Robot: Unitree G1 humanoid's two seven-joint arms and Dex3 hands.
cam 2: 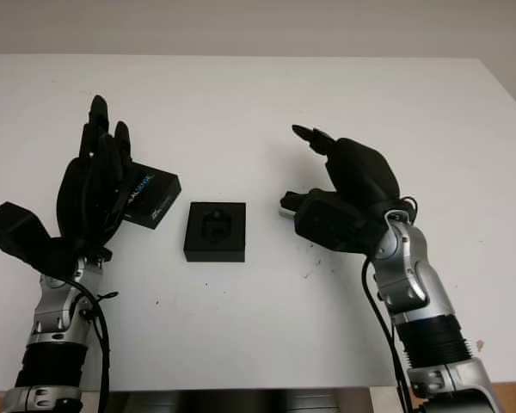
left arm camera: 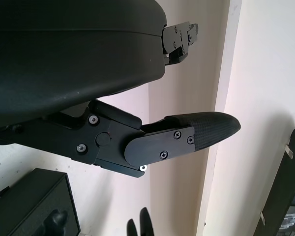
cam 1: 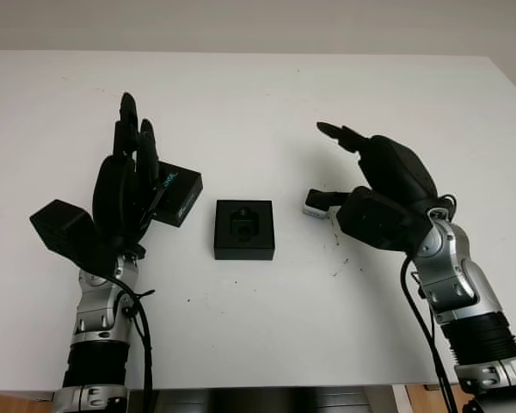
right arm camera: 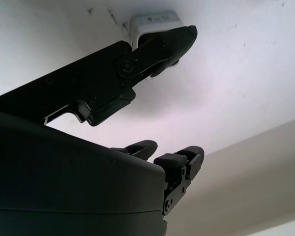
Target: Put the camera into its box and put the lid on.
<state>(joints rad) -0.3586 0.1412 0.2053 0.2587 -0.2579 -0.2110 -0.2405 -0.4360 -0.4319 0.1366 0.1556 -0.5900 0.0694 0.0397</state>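
The black box [cam 1: 244,229] sits open at the table's middle, its moulded insert facing up and nothing in it. Its black lid [cam 1: 179,196] lies just to the left, partly hidden behind my left hand [cam 1: 133,129], which is open and raised above the table. A small white camera [cam 1: 313,208] lies on the table to the right of the box. My right hand [cam 1: 331,165] is open beside it. In the right wrist view the thumb tip [right arm camera: 179,37] is at the camera [right arm camera: 155,20], while the other fingers stay well apart from it.
The white table [cam 1: 258,95] stretches far behind the objects, and its right edge runs well away from my right arm. A few small dark marks [cam 1: 340,258] dot the surface near the right hand. The box corner [left arm camera: 34,206] shows in the left wrist view.
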